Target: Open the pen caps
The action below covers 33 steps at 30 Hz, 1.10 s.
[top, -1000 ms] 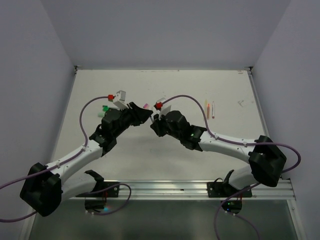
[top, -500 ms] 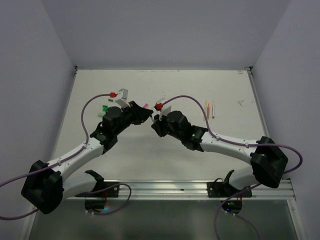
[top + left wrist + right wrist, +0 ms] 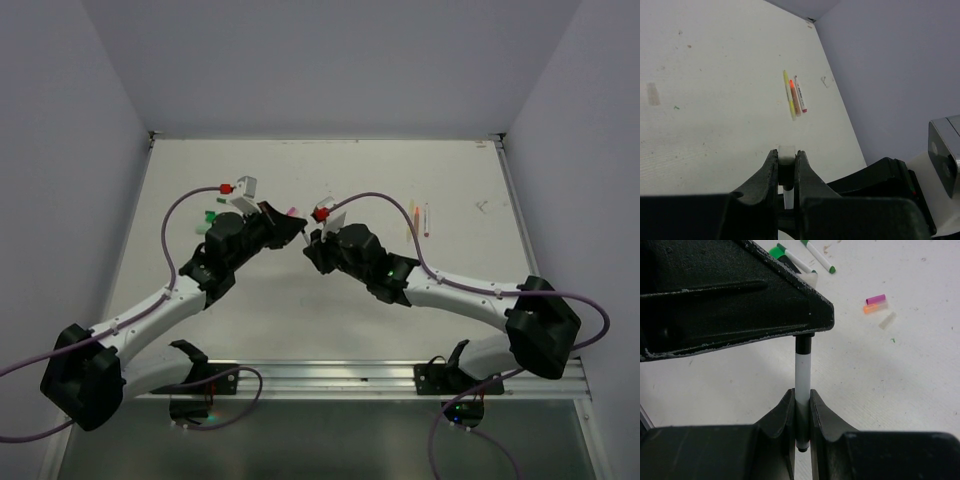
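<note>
the table looks matt and scuffed, the pen smooth, slightly glossy plastic.

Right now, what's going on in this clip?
Both arms meet mid-table over one white pen. The right tool grips its barrel, and the left tool is shut on its black cap, which is not yet off. Other pens and a loose pink cap lie on the table.

Table: pen centre, between left gripper and right gripper; caps just behind; three pens right; more pens left.
</note>
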Motion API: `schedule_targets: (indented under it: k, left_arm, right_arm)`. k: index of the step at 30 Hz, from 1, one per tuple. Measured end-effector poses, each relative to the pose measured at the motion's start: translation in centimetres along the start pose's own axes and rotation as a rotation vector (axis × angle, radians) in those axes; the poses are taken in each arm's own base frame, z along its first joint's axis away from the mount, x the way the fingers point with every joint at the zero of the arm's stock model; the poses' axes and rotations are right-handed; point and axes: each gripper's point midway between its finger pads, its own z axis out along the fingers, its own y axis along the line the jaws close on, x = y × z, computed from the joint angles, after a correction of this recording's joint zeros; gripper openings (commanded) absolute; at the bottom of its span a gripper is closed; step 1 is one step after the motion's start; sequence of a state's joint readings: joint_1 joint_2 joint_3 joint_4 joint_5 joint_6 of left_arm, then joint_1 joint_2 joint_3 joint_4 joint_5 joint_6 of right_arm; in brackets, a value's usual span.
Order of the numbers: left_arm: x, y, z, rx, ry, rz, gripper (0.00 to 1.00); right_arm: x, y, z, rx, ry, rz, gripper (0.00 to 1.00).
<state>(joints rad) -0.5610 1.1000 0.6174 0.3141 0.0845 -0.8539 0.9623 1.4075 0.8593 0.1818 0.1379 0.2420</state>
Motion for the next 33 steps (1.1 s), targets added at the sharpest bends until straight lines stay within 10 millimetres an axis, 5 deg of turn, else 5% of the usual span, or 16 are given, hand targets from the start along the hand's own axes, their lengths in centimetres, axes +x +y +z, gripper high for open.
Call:
schedule_targets:
  k: [12, 30, 31, 33]
  left_arm:
    - [-4.0, -3.5, 0.3, 0.067, -0.017, -0.016, 0.00]
    - [-4.6, -3.4, 1.5, 0.034, 0.024, -0.140, 0.00]
    - [-5.2, -2.9, 1.7, 0.009, -0.012, -0.140, 0.00]
    - [-12.1, -0.4, 1.9, -0.090, -0.274, -0.141, 0.00]
  right_arm:
    - [-4.5, 0.0, -1.7, -0.024, -0.205, 0.017, 0.00]
    - [-5.0, -1.0, -2.6, -0.008, -0.294, 0.028, 0.00]
    - [-4.8, -1.1, -2.6, -0.007, -0.288, 0.027, 0.00]
    - [-0.7, -1.2, -2.9, -0.009, -0.166, 0.001, 0.00]
